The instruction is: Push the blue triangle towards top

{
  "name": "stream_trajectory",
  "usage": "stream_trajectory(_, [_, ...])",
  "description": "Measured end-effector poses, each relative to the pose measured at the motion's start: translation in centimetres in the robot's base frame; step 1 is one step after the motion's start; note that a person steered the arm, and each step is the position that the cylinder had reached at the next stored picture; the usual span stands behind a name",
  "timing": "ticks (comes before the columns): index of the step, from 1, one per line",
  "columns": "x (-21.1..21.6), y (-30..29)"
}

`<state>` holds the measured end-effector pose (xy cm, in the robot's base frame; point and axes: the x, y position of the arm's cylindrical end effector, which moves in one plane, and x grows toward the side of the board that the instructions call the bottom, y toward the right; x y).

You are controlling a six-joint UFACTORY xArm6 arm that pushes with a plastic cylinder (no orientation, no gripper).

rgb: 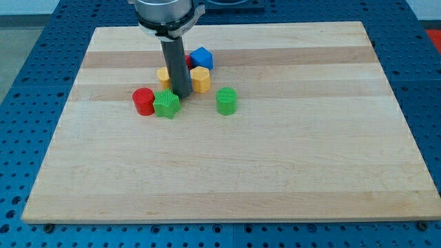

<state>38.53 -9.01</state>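
1 approach step is judged underway: my tip (183, 93) is set below the blue triangle (201, 58); no pincer is fitted, so its state cannot be told.

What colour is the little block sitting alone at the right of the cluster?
Green: the green block, clearest in the camera view.

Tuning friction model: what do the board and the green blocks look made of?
Board: looks like pale wood, matte, with visible grain and glued plank stripes. Green blocks: probably plastic, possibly 3D-printed; fine vertical ribbing shows on their sides, with little shine.
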Motion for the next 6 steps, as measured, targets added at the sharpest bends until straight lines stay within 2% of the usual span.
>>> stream_trajectory(1, [-2.3, 0.0])
stream_trajectory(4, [-4.2, 0.1])
stream_trajectory(6, [-7.8, 3.2])
